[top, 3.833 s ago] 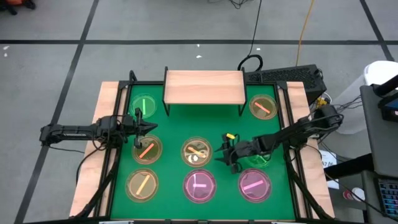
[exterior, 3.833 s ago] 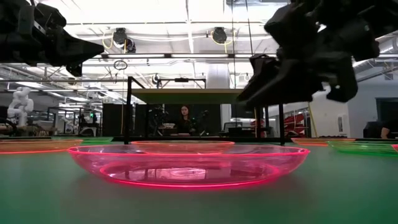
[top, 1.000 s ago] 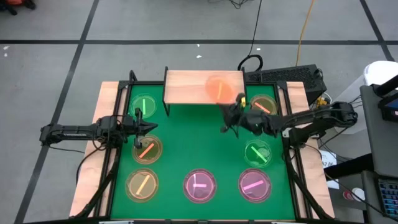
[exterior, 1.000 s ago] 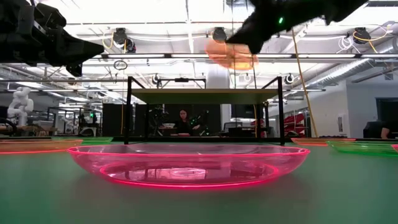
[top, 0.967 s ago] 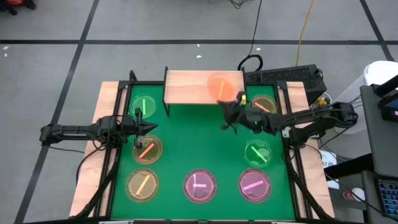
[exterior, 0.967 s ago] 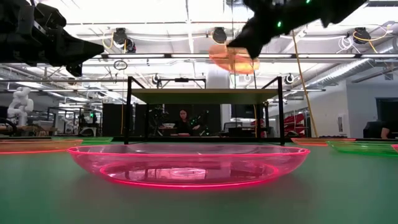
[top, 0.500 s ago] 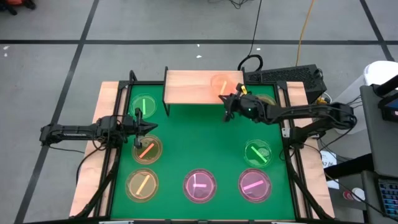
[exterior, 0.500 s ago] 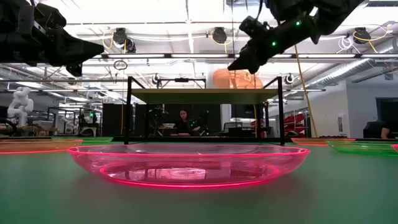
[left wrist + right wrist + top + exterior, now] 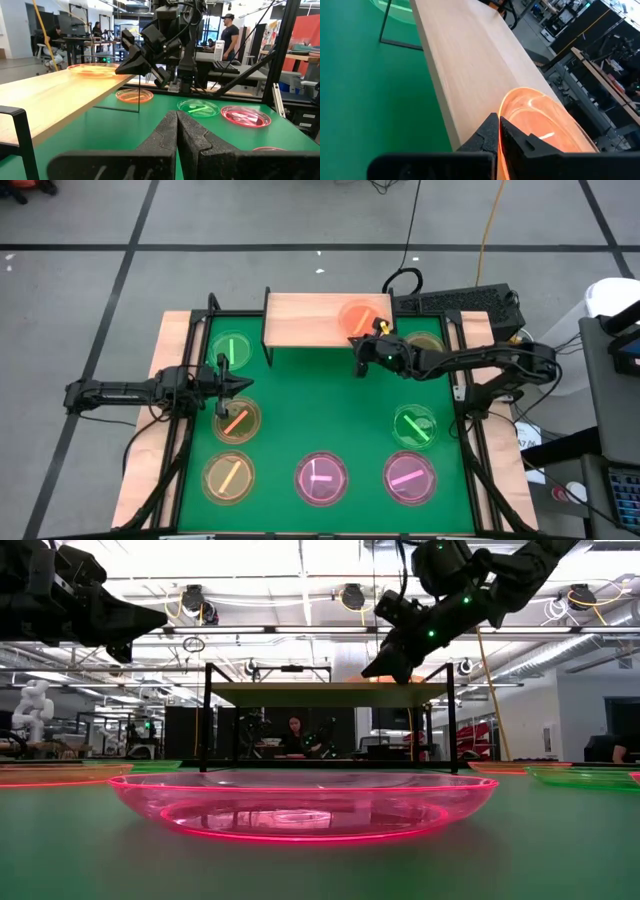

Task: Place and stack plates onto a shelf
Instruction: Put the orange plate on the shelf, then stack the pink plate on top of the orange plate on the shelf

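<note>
Now the right end effector [image 9: 362, 348] pinches the amber plate's [image 9: 356, 316] rim on the shelf [image 9: 305, 321]; light, slippery, likely brittle.

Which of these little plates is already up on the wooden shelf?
Only the orange plate, at the right end of the shelf, with the right hand at its near rim. Every other plate lies on the green table.
</note>
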{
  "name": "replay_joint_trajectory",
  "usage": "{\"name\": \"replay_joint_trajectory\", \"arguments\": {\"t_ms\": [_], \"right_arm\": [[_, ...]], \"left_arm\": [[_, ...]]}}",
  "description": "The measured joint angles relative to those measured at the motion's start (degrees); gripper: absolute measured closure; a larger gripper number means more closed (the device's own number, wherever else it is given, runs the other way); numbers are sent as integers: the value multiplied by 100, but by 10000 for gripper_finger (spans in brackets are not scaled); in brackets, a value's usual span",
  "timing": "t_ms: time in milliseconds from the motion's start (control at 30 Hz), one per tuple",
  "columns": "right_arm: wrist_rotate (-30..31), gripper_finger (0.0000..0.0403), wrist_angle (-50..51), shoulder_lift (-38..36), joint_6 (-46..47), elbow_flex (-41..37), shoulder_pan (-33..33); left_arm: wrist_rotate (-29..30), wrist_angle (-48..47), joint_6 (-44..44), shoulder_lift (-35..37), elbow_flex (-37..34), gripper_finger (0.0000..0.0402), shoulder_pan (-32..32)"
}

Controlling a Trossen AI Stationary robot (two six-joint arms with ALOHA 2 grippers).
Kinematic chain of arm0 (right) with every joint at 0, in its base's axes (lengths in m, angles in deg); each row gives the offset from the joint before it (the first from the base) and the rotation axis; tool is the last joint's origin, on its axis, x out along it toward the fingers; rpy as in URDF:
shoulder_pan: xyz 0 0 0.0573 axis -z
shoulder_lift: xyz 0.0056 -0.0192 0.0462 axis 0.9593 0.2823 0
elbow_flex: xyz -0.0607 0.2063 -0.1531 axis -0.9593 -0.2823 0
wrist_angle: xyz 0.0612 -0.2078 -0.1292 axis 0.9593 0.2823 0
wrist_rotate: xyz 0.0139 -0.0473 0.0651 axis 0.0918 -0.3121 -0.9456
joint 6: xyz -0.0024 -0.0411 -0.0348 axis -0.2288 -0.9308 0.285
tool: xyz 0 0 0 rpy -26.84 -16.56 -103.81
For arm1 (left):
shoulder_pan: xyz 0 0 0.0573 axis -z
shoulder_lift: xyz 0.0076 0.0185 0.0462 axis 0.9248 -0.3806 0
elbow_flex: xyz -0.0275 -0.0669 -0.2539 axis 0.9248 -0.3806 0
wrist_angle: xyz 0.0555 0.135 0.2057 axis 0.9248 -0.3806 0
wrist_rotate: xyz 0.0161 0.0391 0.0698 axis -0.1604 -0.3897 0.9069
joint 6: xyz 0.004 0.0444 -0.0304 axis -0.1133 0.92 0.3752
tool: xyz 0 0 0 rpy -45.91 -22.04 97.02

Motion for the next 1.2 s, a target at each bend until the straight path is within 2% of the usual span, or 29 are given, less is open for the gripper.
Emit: {"name": "replay_joint_trajectory", "arguments": {"t_ms": [400,600,733,900,967,1100,1200], "right_arm": [[8,338,-773,13,-378,0,-45],[45,324,-816,-804,-599,-2,-492],[44,324,-284,-1604,-10,0,-867],[20,324,1379,-2443,1177,-61,-1311],[20,324,1727,-2677,1645,-289,-1492],[3,324,1583,-3005,2353,-937,-1885],[6,324,1145,-3206,2300,-1381,-2222]], "left_arm": [[-2,0,0,0,0,398,0],[1,-1,0,0,1,398,0],[-1,0,-2,2,0,398,1],[1,0,0,2,1,398,1],[0,0,0,0,0,398,-1],[0,0,-2,2,0,398,0],[-2,0,-2,0,0,398,-1]]}}
